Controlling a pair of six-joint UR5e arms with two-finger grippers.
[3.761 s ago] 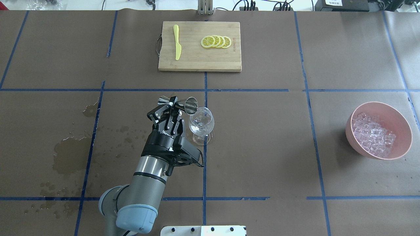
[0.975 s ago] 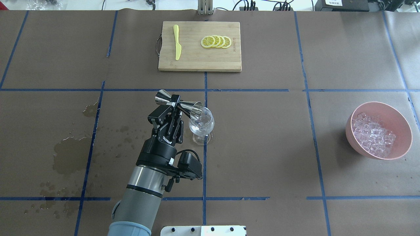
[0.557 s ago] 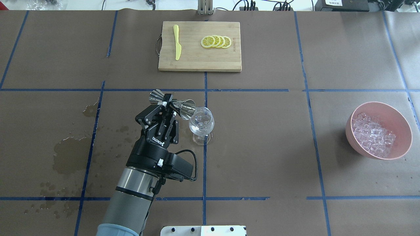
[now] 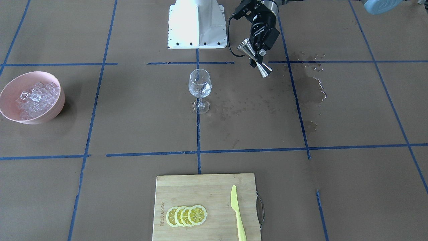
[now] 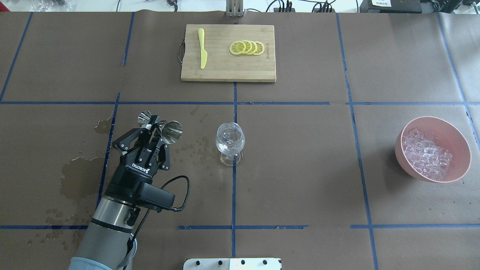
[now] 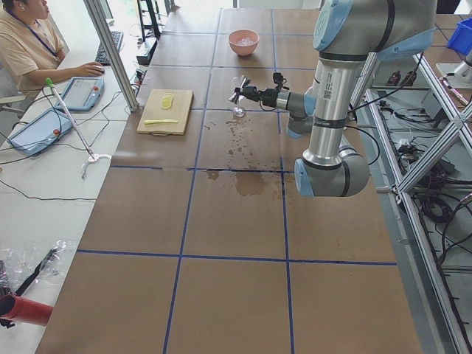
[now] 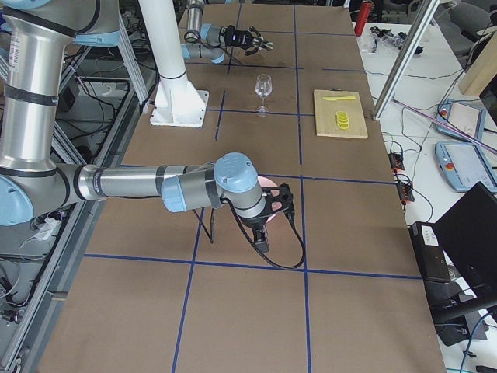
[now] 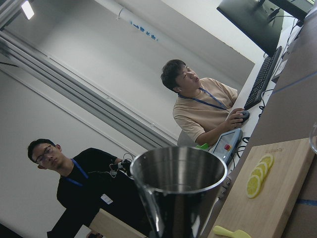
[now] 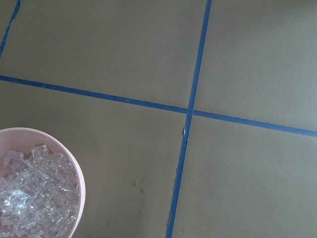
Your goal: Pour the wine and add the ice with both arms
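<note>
Nearest, the silver-grey tubular left arm (image 5: 112,221) ends in a black end effector (image 5: 153,126) with white ROBOTIQ lettering. Its two fingers are pinched narrow on the waist of a polished steel jigger (image 5: 171,132), an hourglass of two cones held tilted above the desk (image 5: 300,168), its larger mouth turned toward the wine glass (image 5: 230,138) but clear of it. The desk is matt brown paper crossed by blue tape lines, with dark wet stains (image 5: 77,176) beside the arm. The glass is clear and stemmed, upright on a tape line, with a little clear liquid in its bowl.

Off to the robot's right, a smooth round pink bowl (image 5: 463,150) holds the ice (image 5: 427,153), a heap of small glassy cubes. The right end effector (image 7: 272,208) hangs by that bowl in the side view; it is fully open.

Farthest, a rectangular bamboo cutting board (image 5: 225,71) carries overlapping lemon slices (image 5: 247,47) and a yellow plastic knife (image 5: 202,48); its burnt-in mark is too small to read.
</note>
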